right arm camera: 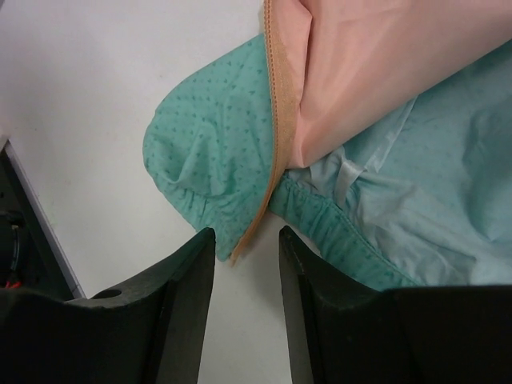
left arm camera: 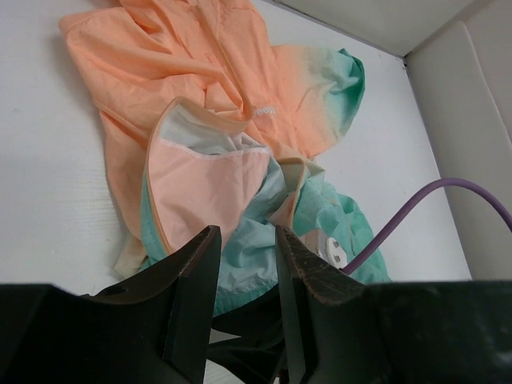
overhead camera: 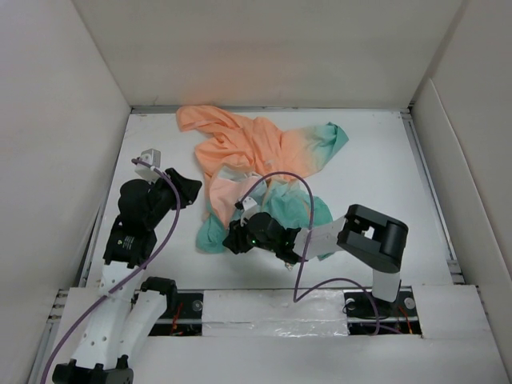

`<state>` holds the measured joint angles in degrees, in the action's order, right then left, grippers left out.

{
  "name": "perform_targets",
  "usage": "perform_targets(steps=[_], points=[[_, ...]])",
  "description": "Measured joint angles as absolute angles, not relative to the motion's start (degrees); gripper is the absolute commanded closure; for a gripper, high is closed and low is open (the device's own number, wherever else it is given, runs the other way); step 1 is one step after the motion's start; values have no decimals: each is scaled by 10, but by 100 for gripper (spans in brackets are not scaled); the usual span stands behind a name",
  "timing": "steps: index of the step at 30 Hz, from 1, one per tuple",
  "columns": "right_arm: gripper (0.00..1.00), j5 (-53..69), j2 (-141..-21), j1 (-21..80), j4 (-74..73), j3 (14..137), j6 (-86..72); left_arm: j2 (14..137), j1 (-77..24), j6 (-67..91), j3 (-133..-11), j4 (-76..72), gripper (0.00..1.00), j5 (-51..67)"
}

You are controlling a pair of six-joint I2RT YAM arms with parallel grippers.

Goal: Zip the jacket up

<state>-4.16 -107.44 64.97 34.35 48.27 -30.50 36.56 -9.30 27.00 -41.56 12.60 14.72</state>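
The jacket (overhead camera: 256, 152) lies crumpled in the middle of the white table, peach-orange at the back and teal toward me. Left of it hovers my left gripper (overhead camera: 192, 192). In the left wrist view that gripper (left arm camera: 248, 240) is open and empty, pointing at the jacket (left arm camera: 224, 96), whose peach lining is folded outward. My right gripper (overhead camera: 232, 238) is at the teal hem's near left corner. In the right wrist view it (right arm camera: 246, 240) is open. The lower end of the orange zipper line (right arm camera: 276, 144) reaches just between its fingertips, ungripped, beside the teal hem (right arm camera: 208, 152).
A small white bracket (overhead camera: 150, 154) sits on my left wrist at the back left. Purple cables (overhead camera: 280, 180) loop over the jacket and along the left arm. White walls (overhead camera: 56, 120) close in the table on three sides.
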Motion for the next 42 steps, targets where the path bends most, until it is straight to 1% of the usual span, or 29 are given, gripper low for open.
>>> perform_targets(steps=[3,6,18,21,22,24,25,26,29,32,34,36,38,42], points=[[58,-43,-1077,650,352,483,-318,366,-93,269,-416,126,69,150],[63,-43,-1081,650,357,483,-327,366,-93,268,-416,126,69,152],[66,-36,-1104,658,368,483,-350,365,-93,268,-411,120,68,158],[75,-30,-1107,660,369,486,-354,365,-93,268,-408,119,70,161],[82,-29,-1108,660,370,487,-354,365,-93,268,-408,119,71,161],[89,-27,-1109,660,373,487,-357,365,-93,268,-408,118,73,163],[97,-26,-1109,660,375,487,-357,365,-93,269,-408,118,73,164],[100,-28,-1107,660,378,487,-357,365,-93,269,-408,117,73,166],[100,-34,-1090,660,378,476,-357,365,-93,271,-407,112,73,176],[100,-28,-1035,651,380,443,-346,366,-93,281,-404,93,69,195],[100,0,-981,630,373,427,-335,369,-93,291,-398,72,69,215],[100,53,-928,593,360,427,-323,374,-93,305,-392,45,69,240],[100,128,-884,537,349,443,-314,381,-93,323,-382,8,68,267],[100,296,-853,431,382,476,-336,394,-93,373,-358,-87,65,317]])
